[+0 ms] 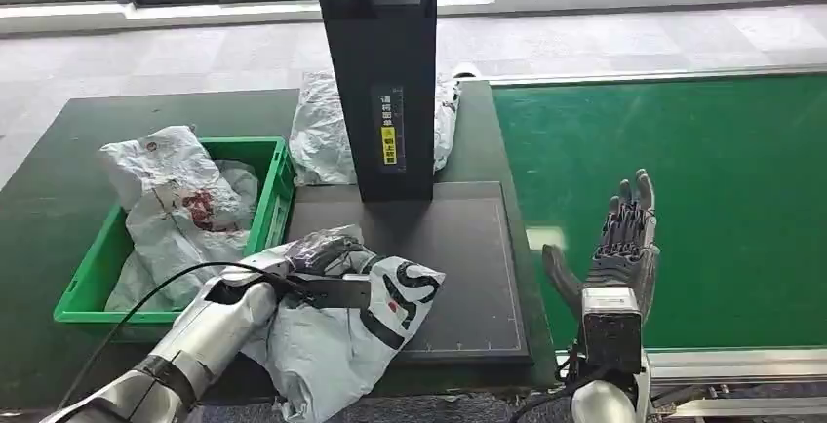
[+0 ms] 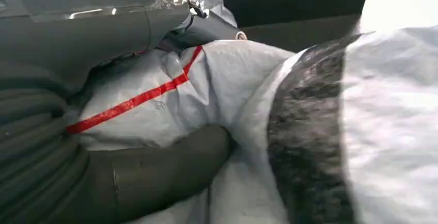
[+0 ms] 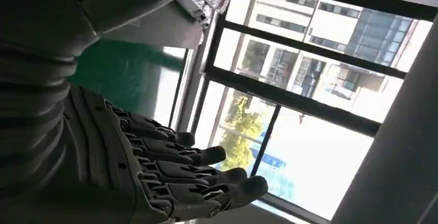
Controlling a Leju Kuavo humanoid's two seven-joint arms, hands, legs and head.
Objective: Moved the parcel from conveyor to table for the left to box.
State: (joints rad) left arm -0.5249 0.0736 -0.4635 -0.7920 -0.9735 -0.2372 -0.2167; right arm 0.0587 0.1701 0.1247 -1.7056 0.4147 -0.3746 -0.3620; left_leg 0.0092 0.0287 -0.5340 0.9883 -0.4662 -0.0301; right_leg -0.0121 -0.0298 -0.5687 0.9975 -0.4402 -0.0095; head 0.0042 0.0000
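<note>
Left fingers: the thumb (image 2: 170, 167) and the darker fingers (image 2: 93, 33) are clamped on a fold of the parcel (image 1: 341, 335), the plastic bunched between them.
Left hand: the left hand (image 1: 327, 257) grips the parcel from above at the near edge of the desk (image 1: 59, 150), with the silver left arm (image 1: 185, 345) reaching in from the near left corner.
Parcel: a grey-white plastic mail bag with black print and a thin red stripe (image 2: 134, 100); it hangs crumpled from the left hand over the near edge of the desk, partly over the near left corner of the dark mat (image 1: 458, 257) and just beside the green crate (image 1: 278, 189).
Right fingers: the fingers (image 3: 206, 175) are straight and slightly apart, holding nothing.
Right hand: the right hand (image 1: 619, 243) is raised upright over the near edge of the conveyor (image 1: 702, 179), palm turned toward the mat.
Conveyor: a green belt along the right side of the desk.
Crate: it sits at the left part of the desk and holds several white plastic bags (image 1: 180, 199), piled above its rim.
Post: a black column (image 1: 380, 72) stands at the far edge of the mat, with another white bag (image 1: 317, 131) behind it.
</note>
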